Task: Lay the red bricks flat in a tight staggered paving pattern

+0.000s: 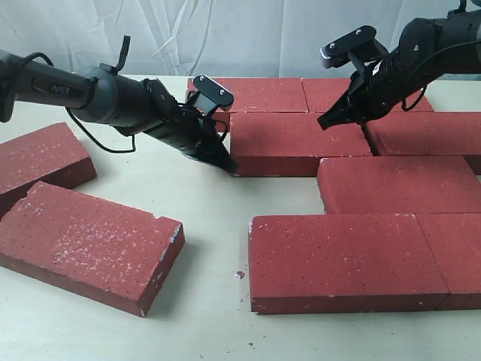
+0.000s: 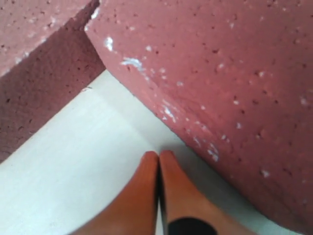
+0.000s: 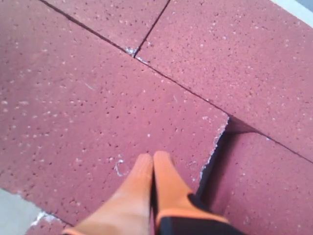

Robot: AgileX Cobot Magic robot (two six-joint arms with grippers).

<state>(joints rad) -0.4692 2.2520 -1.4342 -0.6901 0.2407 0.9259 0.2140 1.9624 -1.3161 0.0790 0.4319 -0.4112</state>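
Bricks (image 1: 342,259): nine, seven grouped, two loose; left pincer (image 1: 229,165) and right pincer (image 1: 323,124) pressed together

**Three cameras around a brick-paving worktop**

The exterior view looks from the front, slightly raised, across the pale worktop (image 1: 203,218) toward a white backdrop (image 1: 225,37), and takes in all the red bricks (image 1: 346,259). The left wrist view sits very near and looks down past the left end effector (image 2: 159,157) at bare worktop beside a brick's chipped end. The right wrist view, equally near, looks down past the right end effector (image 3: 153,159) onto brick tops. Both wrist views share the middle-row brick (image 1: 301,143), seen from opposite ends.
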